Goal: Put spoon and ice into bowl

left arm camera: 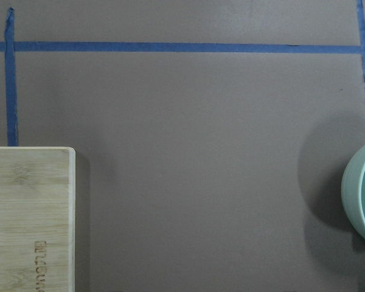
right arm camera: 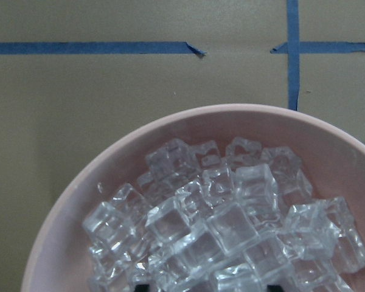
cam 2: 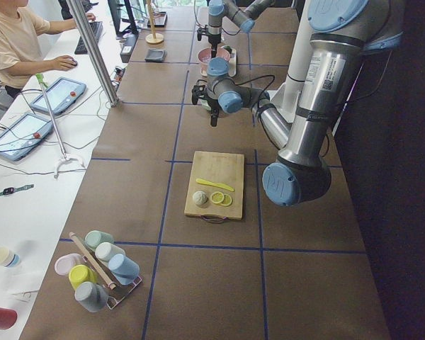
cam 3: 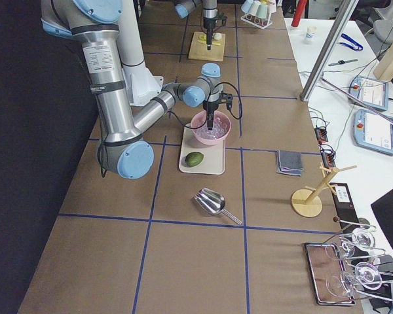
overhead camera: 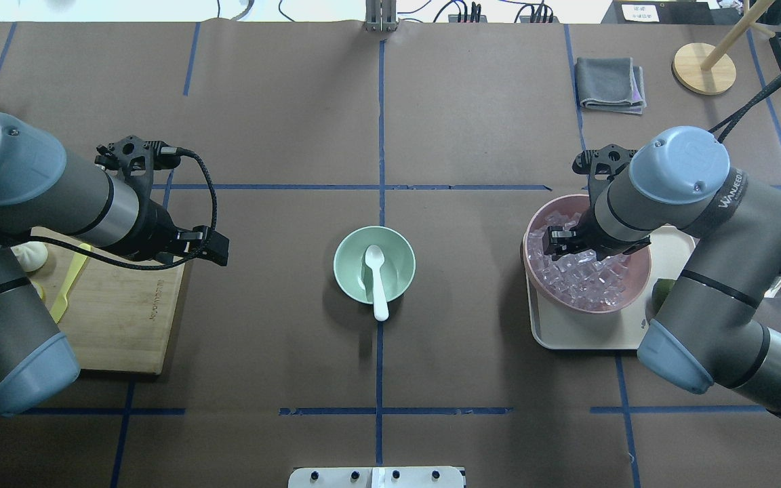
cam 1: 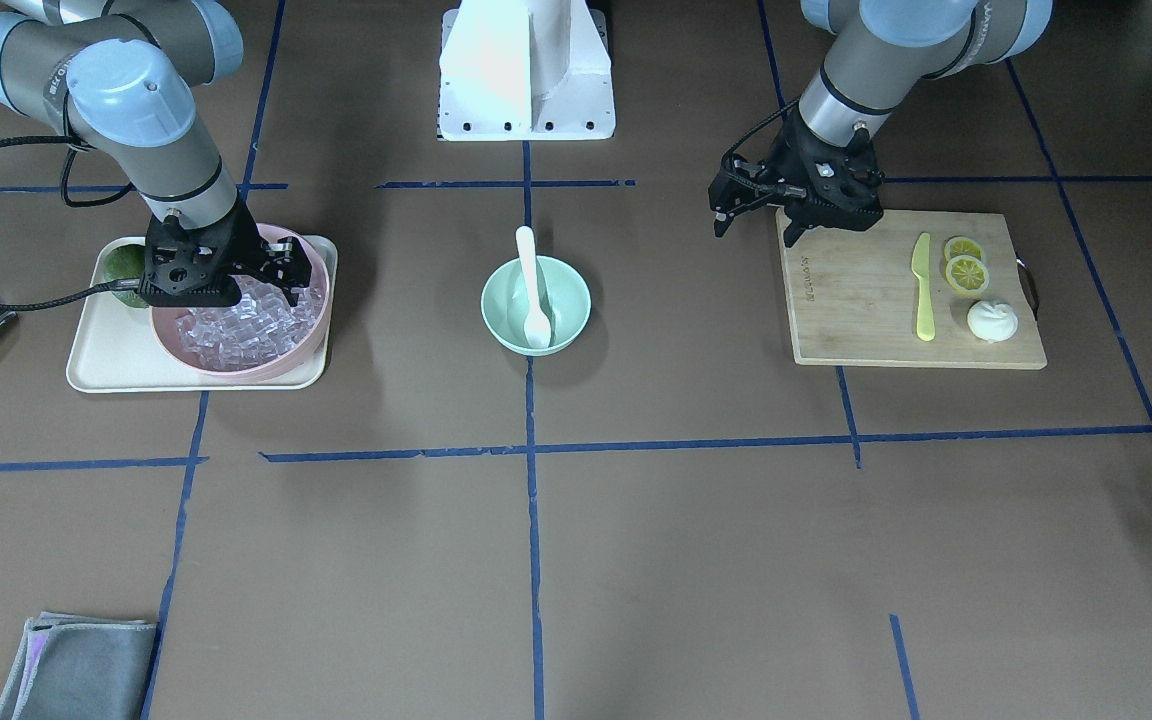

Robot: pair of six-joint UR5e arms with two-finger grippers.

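On the robot's left, left claw (cam 1: 756,232): fingers spread wide and holding nothing. It hangs by the bowl-side edge of the cutting board (overhead camera: 133,312), well apart from the ice.
Mid-tabletop, bowl (overhead camera: 344,271): mint-green, sitting on the centre tape line (overhead camera: 378,366) between the two arms.
Inside it, spoon (overhead camera: 377,285): scoop down in the bowl, handle resting over the rim on the robot's side. Its long axis runs along the tape line, toward and away from the robot.
Further right, ice (overhead camera: 584,274): clear cubes heaped in the pink bowl (overhead camera: 594,308), which stands on the cream tray (overhead camera: 567,332). None shows in the green bowl.
Over the heap, right claw (right arm camera: 208,286): fingers parted, tips just above the cubes, no cube visibly gripped.
Step in hand: probably picking a cube; the spoon half looks done.
Deciding relation: the ice lies straight beneath the right claw, so the right arm is far the nearer. The green bowl lies to the robot's left of the pink bowl, so a gripped cube would have to travel that way.
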